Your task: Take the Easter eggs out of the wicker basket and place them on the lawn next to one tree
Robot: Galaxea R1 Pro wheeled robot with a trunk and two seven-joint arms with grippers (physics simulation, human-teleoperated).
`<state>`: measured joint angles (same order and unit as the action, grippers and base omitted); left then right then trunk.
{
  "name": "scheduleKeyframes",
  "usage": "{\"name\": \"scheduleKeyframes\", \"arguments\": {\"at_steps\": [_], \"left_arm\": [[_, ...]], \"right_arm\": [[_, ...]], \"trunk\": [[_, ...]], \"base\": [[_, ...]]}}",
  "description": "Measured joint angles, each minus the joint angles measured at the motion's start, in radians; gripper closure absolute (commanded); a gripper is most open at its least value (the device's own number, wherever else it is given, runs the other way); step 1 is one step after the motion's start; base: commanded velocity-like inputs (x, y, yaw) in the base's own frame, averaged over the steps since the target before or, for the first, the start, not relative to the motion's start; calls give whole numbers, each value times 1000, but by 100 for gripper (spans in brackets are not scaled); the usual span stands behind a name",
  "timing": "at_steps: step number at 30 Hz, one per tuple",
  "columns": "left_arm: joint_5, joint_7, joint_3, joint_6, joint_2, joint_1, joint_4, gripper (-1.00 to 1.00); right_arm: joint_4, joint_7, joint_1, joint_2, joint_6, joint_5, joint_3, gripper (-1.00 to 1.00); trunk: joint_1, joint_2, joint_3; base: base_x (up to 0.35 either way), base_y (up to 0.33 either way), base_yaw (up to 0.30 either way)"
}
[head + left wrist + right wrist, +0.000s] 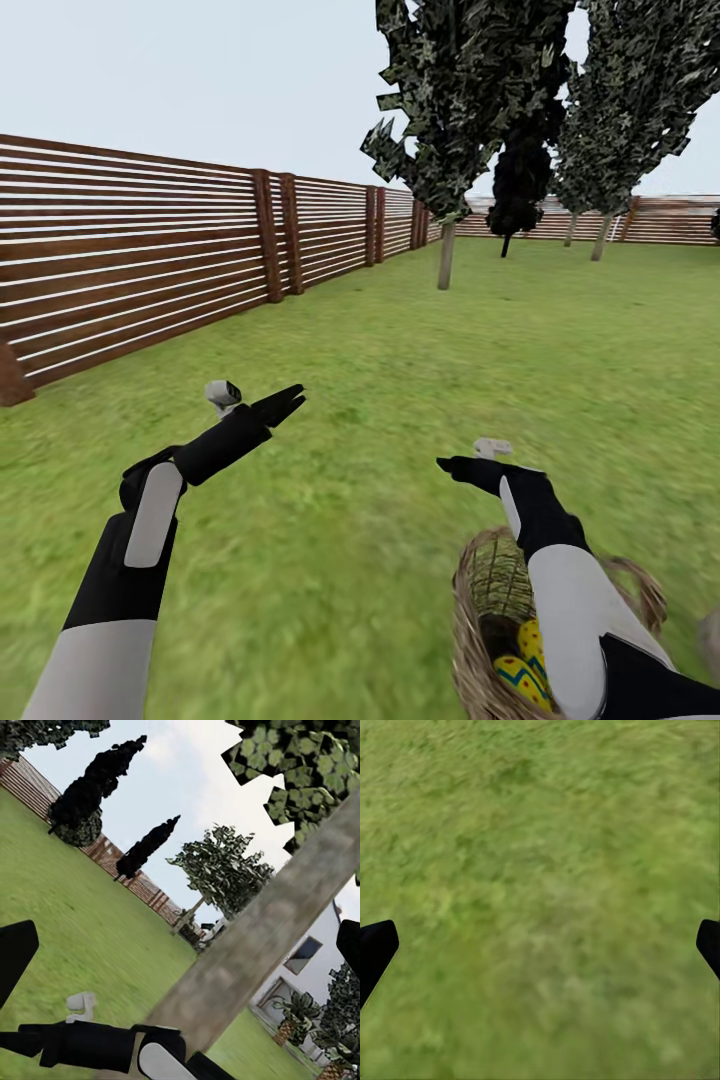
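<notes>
- Nearest, bottom right of head view: basket (480,610) on lawn (400,400), right forearm crossing over its rim.
- Inside basket: two eggs (527,668) visible, yellow with blue-green zigzags; third cannot be made out.
- Right gripper (452,465) out past basket, above grass; right wrist view gives bare grass with dark fingertips (375,949) wide at both edges, released, nothing between.
- Left gripper (290,398) raised over lawn, fingers wide open, nothing held.
- Left wrist view adds thick grey-brown trunk (262,937), white house (319,952), cypresses (90,791), right arm (97,1044).
- Head view adds slatted fence (150,260) at left, thin-trunked trees (445,150) farther off.
</notes>
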<state>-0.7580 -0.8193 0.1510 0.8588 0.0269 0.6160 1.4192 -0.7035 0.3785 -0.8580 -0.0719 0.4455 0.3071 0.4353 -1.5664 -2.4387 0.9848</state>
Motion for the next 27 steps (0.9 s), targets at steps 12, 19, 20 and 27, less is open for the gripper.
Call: {"name": "scheduleKeyframes", "arguments": {"at_steps": [12,19,20,27], "left_arm": [[0,0,-1,-1,0,-1,-1,-100],[0,0,-1,-1,0,0,-1,-100],[0,0,-1,-1,0,0,-1,-100],[0,0,-1,-1,0,-1,-1,-100]], "right_arm": [[-1,2,0,-1,1,0,0,-100],[-1,2,0,-2,-1,0,1,-100],[-1,2,0,-2,-1,0,1,-100],[-1,-1,0,-1,-1,0,1,-100]], "trunk": [[0,0,-6],[0,0,-11],[0,0,-12],[0,0,-17]], "base": [[88,69,-243],[1,0,-273],[0,0,-273],[0,0,-273]]}}
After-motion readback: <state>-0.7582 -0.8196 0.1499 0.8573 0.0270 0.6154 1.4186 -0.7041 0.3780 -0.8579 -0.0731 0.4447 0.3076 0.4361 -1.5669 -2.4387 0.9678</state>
